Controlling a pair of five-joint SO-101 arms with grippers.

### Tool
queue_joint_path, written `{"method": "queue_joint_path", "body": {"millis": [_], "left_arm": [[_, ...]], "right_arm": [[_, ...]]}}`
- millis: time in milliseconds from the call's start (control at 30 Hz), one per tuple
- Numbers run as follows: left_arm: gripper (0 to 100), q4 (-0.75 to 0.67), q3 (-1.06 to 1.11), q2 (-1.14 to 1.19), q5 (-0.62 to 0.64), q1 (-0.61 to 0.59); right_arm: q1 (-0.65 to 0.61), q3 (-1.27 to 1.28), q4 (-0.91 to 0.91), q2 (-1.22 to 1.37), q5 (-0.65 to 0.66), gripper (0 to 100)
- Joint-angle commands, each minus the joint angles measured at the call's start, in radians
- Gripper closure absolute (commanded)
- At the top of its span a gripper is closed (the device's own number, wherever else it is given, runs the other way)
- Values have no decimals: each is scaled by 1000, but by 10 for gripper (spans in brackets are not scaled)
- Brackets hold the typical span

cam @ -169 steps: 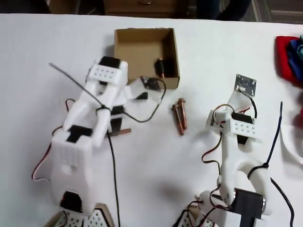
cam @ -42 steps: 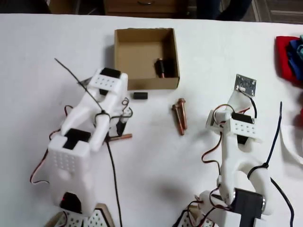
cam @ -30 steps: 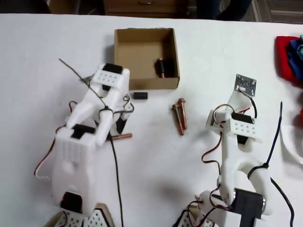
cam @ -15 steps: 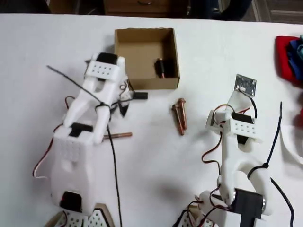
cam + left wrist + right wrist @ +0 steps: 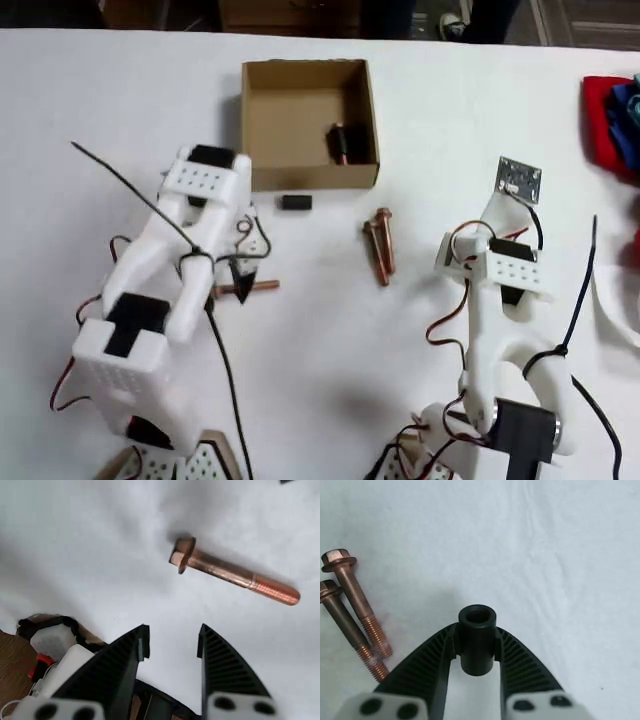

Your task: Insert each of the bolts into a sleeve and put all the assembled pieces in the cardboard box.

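Observation:
A single copper bolt (image 5: 252, 287) (image 5: 235, 575) lies on the white table. My left gripper (image 5: 234, 276) (image 5: 171, 641) hangs open just above it, the bolt lying beyond its fingertips (image 5: 141, 641). A loose black sleeve (image 5: 296, 202) lies in front of the cardboard box (image 5: 262, 110), which holds one assembled piece (image 5: 340, 143). Two more bolts (image 5: 380, 245) (image 5: 351, 605) lie side by side at the table's middle. My right gripper (image 5: 476, 635) is shut on an upright black sleeve (image 5: 477, 630) with its bore showing, beside those two bolts.
A red cloth (image 5: 608, 110) lies at the right edge, with a white curved object (image 5: 612, 300) below it. Cables trail from both arms. The right arm's body (image 5: 500, 290) stands right of the paired bolts.
My left arm has drawn back from beside the loose sleeve near the box and now hangs over the single bolt. The right arm and its sleeve have not moved.

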Motion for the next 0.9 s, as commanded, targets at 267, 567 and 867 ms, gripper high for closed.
{"method": "queue_joint_path", "body": {"millis": [267, 567, 867], "left_arm": [[819, -66, -111, 226, 2, -5], [819, 8, -328, 288, 2, -9], [819, 5, -337, 288, 3, -9]], "right_arm": [[12, -23, -8, -48, -3, 978], [12, -23, -8, -48, -3, 978], [12, -23, -7, -48, -3, 978]]}}
